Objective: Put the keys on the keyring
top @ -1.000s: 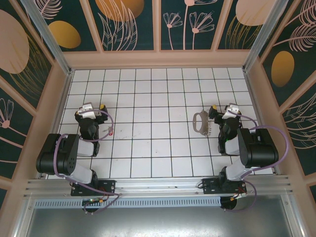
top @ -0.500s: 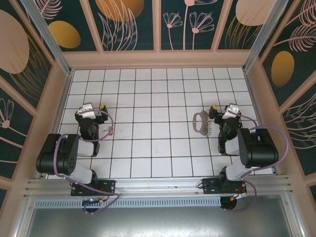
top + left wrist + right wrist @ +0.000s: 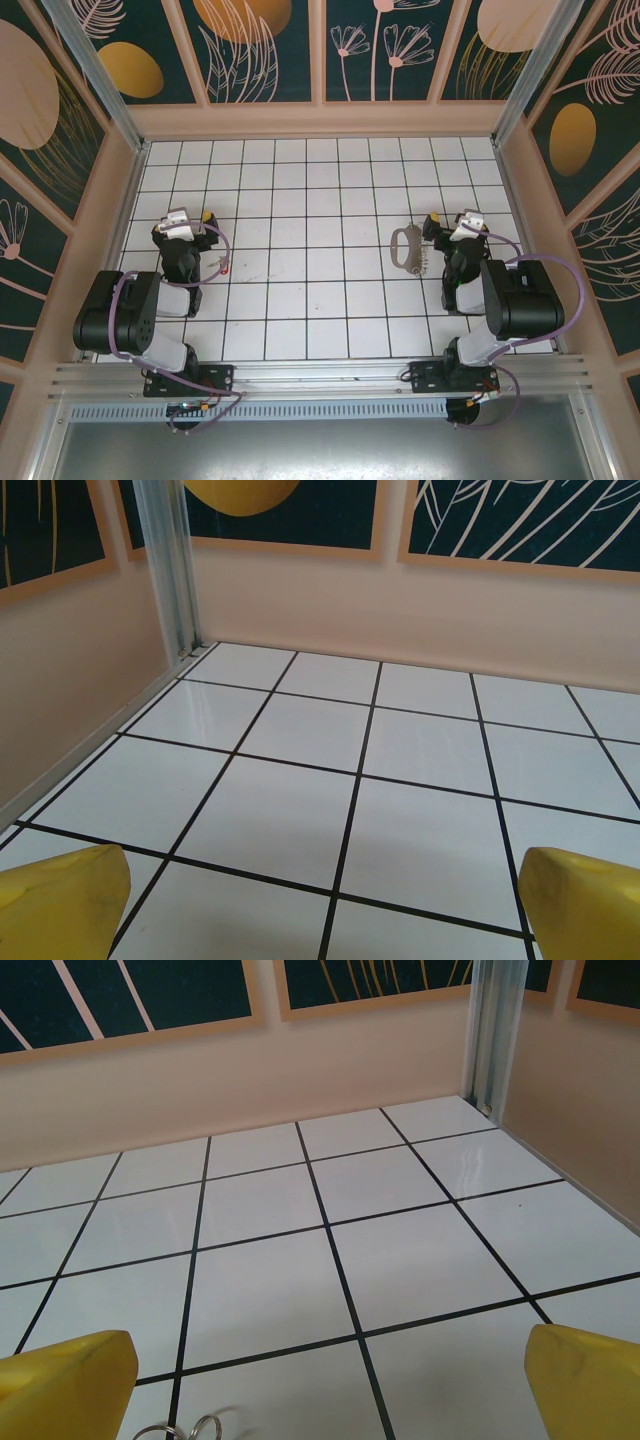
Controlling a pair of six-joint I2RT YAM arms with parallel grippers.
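The keyring (image 3: 403, 245), a pale grey rounded loop, is lying flat just left of the right pincer (image 3: 453, 219). Small silvery wire rings are lying against its right side. A tiny red-headed piece (image 3: 224, 266) is lying beside the left arm. The white tiled surface (image 3: 320, 200) is sitting inside dark patterned wall panels (image 3: 270, 45). The keyring's long axis is running near-to-far. The left pincer (image 3: 320, 905) and right pincer are both gaping wide, gripping nothing.
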